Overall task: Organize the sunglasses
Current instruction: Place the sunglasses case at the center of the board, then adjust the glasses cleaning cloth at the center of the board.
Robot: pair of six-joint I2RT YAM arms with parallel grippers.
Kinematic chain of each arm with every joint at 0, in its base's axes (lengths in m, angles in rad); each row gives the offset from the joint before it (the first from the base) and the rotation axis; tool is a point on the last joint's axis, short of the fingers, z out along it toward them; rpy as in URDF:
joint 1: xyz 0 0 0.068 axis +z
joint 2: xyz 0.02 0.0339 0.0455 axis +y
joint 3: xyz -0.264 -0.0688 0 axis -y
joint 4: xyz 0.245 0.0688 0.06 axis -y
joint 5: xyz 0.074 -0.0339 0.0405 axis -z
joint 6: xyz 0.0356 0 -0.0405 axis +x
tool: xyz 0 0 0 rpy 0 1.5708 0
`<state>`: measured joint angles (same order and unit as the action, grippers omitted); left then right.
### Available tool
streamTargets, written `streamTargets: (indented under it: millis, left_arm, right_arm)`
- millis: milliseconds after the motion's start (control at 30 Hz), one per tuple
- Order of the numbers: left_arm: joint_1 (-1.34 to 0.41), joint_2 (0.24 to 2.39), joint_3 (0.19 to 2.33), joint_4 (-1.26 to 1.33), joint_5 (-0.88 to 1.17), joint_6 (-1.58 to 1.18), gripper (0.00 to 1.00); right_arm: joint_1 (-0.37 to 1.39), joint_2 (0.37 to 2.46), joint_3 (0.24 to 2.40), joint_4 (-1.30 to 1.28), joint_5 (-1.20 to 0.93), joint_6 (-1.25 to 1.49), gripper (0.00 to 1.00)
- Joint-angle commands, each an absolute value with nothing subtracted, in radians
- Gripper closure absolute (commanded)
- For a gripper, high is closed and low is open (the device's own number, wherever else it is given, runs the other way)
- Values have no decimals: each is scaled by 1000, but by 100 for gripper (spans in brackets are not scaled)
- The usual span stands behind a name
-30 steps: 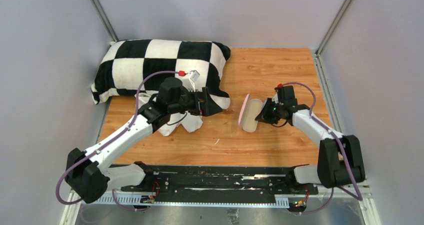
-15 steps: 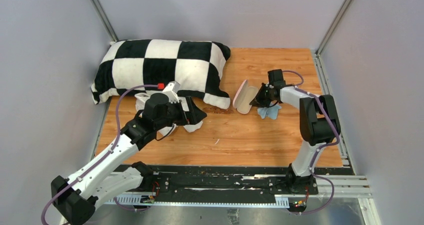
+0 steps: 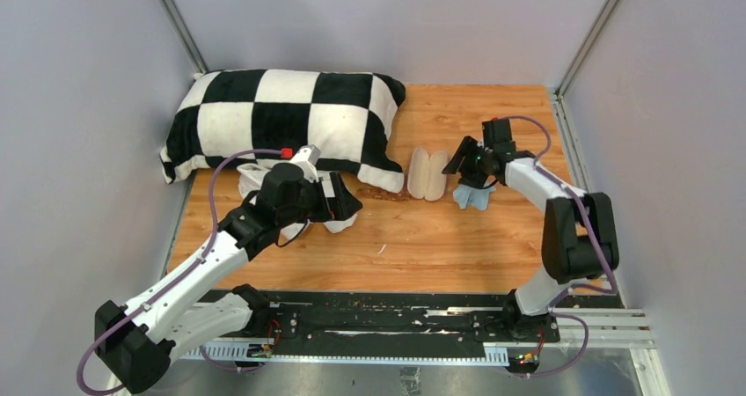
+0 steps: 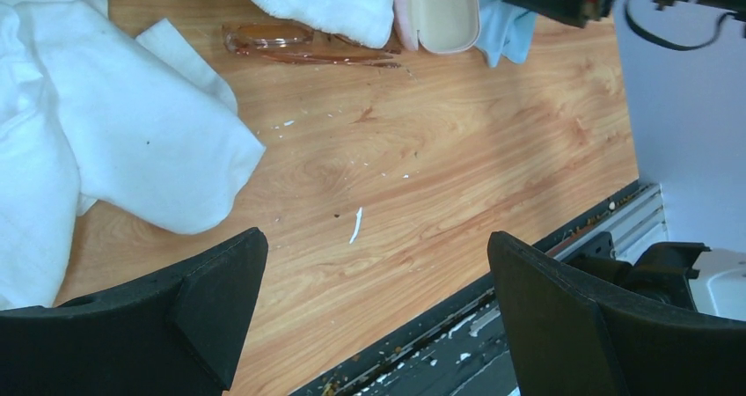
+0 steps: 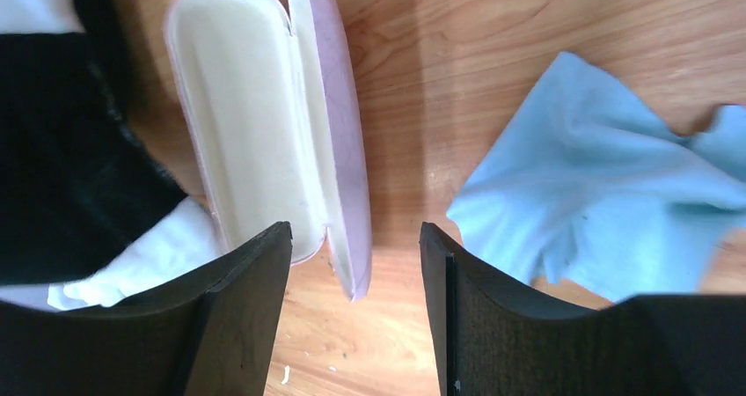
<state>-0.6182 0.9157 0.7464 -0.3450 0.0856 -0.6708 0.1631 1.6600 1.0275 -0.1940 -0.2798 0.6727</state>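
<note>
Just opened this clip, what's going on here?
The pink case lies open and empty on the table, the open right gripper hovering at its edge beside a blue cloth. The sunglasses lie untouched on the wood by the pillow's corner. The left gripper is open too, holding nothing, near a white cloth.

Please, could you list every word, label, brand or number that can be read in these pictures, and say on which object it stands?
There are none that can be read. The pink case, the light-blue cloth, the checkered pillow and the sunglasses bear no writing. Any marks on the black rail are too small to read.
</note>
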Motion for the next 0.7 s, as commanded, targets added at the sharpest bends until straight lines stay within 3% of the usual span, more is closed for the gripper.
streamTargets:
  millis: [0,233,667]
  left_arm:
    - [-616,915,778,-316,87,-653,0]
    - [-620,904,789,-318,88,-605,0]
    - [-622,888,744,-295,97,-606,0]
  right_arm:
    - [125,1481,977,-294,-172,570,40]
    - [141,1297,793,-344,-83,518,54]
    - [218,1531,863,-333,-66,444,52]
